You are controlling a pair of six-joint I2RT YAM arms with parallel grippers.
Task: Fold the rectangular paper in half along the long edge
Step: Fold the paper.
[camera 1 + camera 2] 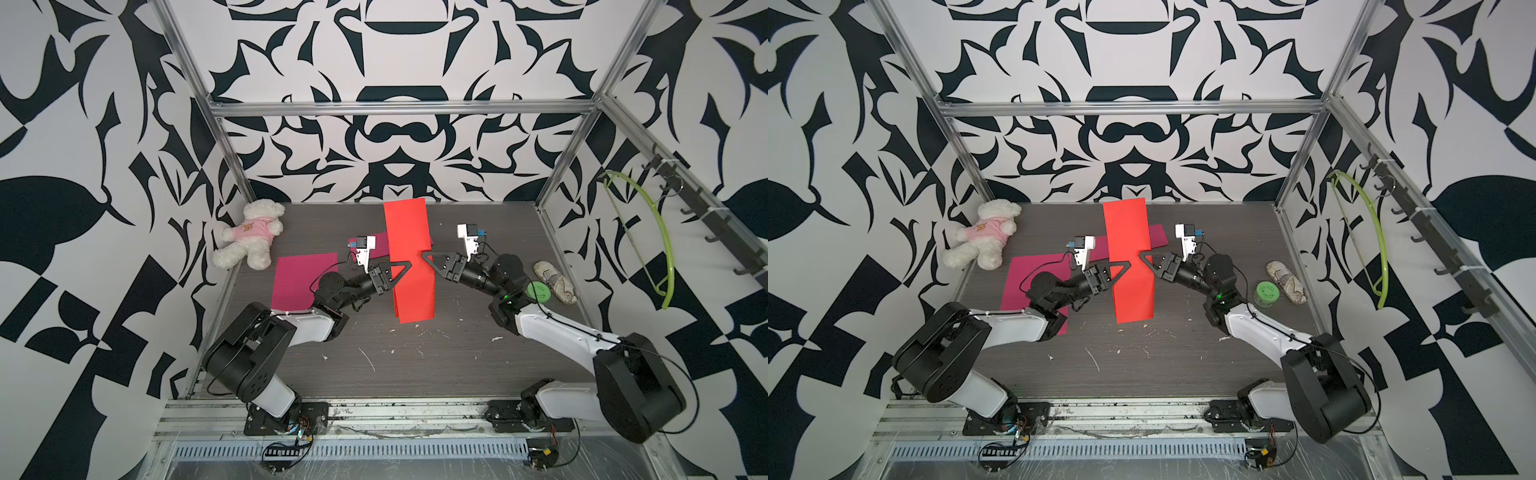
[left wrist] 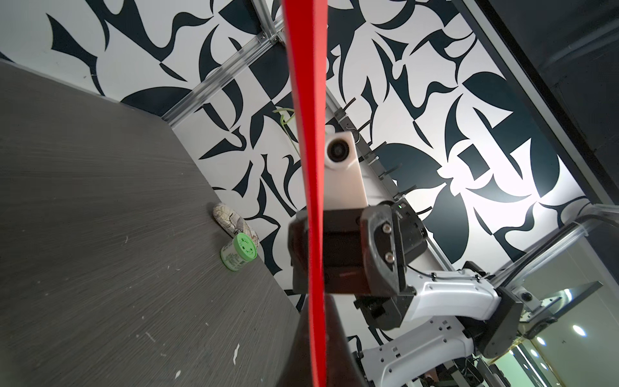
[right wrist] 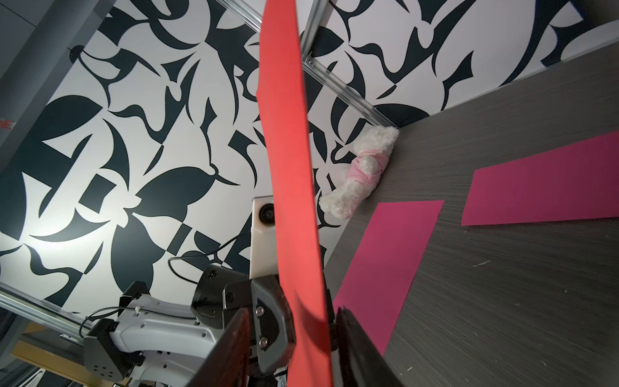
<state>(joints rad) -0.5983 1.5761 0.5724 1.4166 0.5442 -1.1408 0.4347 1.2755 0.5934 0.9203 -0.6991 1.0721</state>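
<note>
Two items carry print, the label on the green tub (image 1: pixel 539 291) and a motif on the teddy bear (image 1: pixel 249 235) in its pink shirt; both are too small for me to read. Red paper (image 1: pixel 407 228): long narrow matte strip, smooth, lifted off the dark wood-grain table (image 1: pixel 415 365) mid-cell between the arms, covering part of the far magenta sheet (image 1: pixel 376 245) in both top views. Left gripper (image 1: pixel 406 265) is clamped on one long edge. Right gripper (image 1: pixel 424 252) has fingers (image 3: pixel 361 351) apart, with the strip between them but not pinched.
</note>
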